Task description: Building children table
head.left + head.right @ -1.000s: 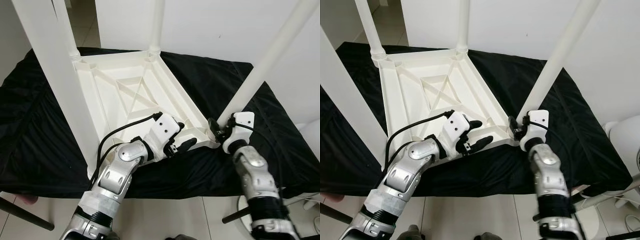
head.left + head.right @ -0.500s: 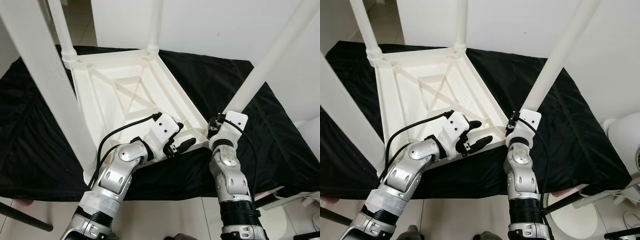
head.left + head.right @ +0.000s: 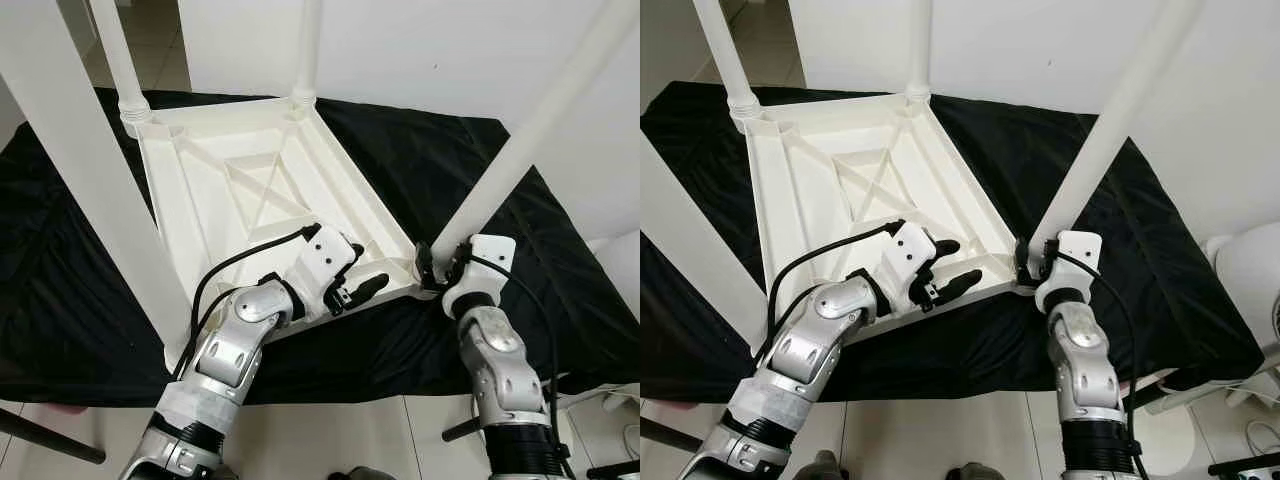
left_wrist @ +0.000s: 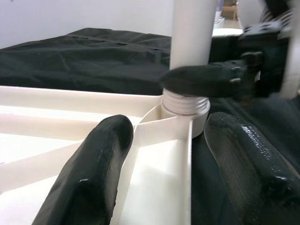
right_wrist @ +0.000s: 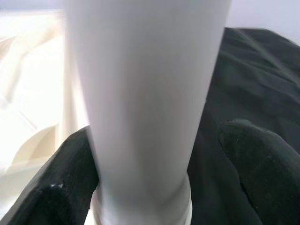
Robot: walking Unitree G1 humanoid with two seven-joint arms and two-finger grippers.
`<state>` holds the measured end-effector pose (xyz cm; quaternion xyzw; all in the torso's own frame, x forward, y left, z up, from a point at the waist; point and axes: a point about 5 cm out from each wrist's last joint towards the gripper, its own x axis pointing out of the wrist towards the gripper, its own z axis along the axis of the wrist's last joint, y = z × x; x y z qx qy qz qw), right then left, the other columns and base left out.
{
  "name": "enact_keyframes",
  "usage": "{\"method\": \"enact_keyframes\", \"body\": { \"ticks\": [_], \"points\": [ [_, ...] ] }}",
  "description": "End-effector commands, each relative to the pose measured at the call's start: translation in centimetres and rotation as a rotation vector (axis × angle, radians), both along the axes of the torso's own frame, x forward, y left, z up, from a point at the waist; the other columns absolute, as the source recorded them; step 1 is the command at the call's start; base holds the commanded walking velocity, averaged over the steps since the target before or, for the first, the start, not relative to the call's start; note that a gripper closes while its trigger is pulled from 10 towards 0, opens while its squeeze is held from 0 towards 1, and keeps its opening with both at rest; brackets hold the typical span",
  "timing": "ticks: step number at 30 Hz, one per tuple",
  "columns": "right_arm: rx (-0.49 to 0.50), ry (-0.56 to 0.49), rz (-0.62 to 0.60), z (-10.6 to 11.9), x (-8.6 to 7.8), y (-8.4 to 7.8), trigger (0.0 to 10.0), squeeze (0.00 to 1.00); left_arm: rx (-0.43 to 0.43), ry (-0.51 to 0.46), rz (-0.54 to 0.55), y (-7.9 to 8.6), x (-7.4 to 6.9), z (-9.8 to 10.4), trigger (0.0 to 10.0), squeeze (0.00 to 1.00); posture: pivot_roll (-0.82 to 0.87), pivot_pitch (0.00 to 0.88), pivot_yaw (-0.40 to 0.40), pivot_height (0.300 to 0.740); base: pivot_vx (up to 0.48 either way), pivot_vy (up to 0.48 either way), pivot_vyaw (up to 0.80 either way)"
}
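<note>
Where the white plastic tabletop (image 3: pixel 250 190) lies upside down on the black cloth (image 3: pixel 440 160), its ribbed underside faces up and four white legs rise from its corners. Two far legs stand at about 11 and 12 o'clock, a near-left leg (image 3: pixel 90 170) rises at about 9 o'clock, and the near-right leg (image 3: pixel 520 140) slants up toward 2 o'clock from its corner socket (image 4: pixel 185 105).

The left gripper (image 3: pixel 358 288) rests at the tabletop's near edge, near the centre of the frame. Its two black fingers (image 4: pixel 93 173) are spread apart, straddling the raised rim of the tabletop without clamping it, and they point toward the near-right socket.

The right gripper (image 3: pixel 438 268) sits at the base of the near-right leg, at about 4 o'clock. In the right wrist view one finger (image 5: pixel 56 187) lies on each side of the leg, with a gap on the right, just above the threaded collar. The grip appears open around the leg.

A pale tiled floor (image 3: pixel 330 440) shows beneath the near edge of the cloth.
</note>
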<state>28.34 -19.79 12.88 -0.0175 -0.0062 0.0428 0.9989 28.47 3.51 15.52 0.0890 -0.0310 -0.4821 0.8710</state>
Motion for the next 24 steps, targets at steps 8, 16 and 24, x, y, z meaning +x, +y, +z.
{"method": "enact_keyframes", "body": {
  "ticks": [8,16,24],
  "points": [
    [-0.078,0.009,0.296,0.4,0.9,-1.1,10.0,0.0,0.003,-0.032,0.044,-0.2,0.7,0.6,10.0,0.0,0.04,0.0,-0.063,0.74,0.0,0.0,0.0],
    [-0.094,0.033,0.472,0.5,3.0,0.0,10.0,0.0,-0.002,-0.039,0.044,-0.4,0.7,0.8,10.0,0.0,0.06,0.0,-0.068,0.74,0.0,0.0,0.0],
    [-0.103,0.096,0.539,-0.6,3.4,0.4,0.0,0.0,-0.006,-0.043,0.06,-0.2,0.8,0.9,10.0,0.0,0.07,0.0,-0.083,0.74,0.0,0.0,0.0]
  ]
}}
